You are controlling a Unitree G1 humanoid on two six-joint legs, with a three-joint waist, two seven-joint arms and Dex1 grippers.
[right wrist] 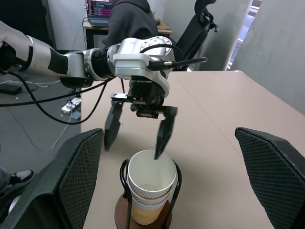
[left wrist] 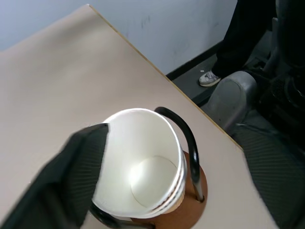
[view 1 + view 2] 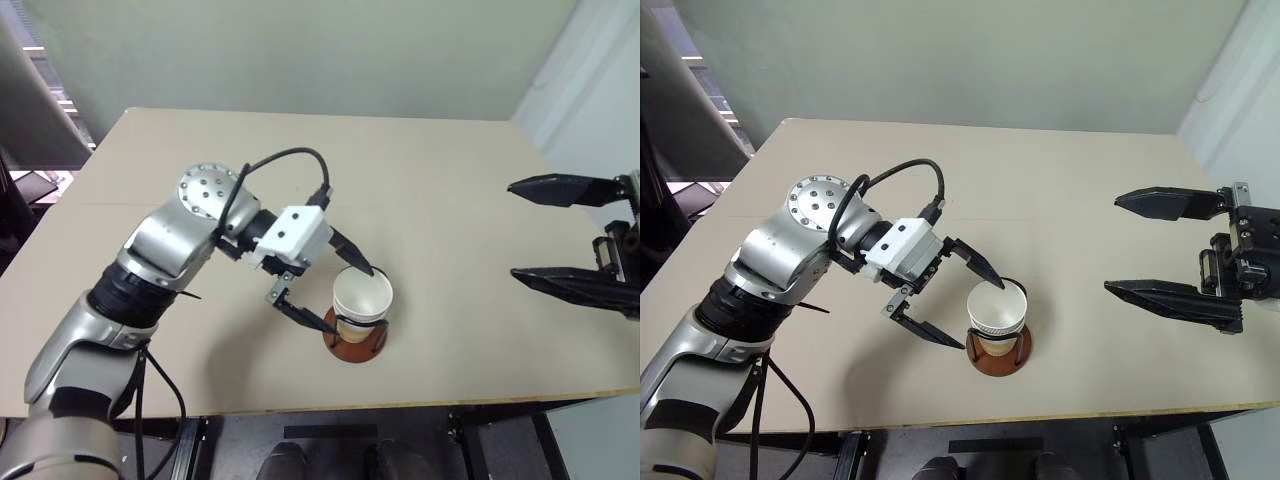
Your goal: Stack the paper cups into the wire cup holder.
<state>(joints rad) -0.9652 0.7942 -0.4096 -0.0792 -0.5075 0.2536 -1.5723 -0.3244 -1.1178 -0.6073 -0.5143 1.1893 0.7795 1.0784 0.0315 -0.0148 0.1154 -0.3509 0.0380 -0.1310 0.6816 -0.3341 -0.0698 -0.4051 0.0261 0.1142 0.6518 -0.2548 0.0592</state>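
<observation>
Low and centre in the left eye view, the paper cups (image 3: 361, 302) were nested inside the wire cup holder (image 3: 352, 343); three rolled rims could be counted, and one holder. They were judged light, thin-walled and easily crushed, best taken gently by the upper wall. The left gripper (image 3: 327, 284) was spread open above and beside the top cup; the right gripper (image 3: 545, 232) was open and empty.

Paper, wire and matt board

The paper cups (image 1: 148, 188) look matt, smooth white inside, ribbed tan outside; the wire cup holder (image 3: 354, 345) has glossy black wire on a smooth reddish-brown base; the table (image 3: 450, 200) is matt beige; gripper fingers (image 1: 267, 176) show textured black pads.
</observation>
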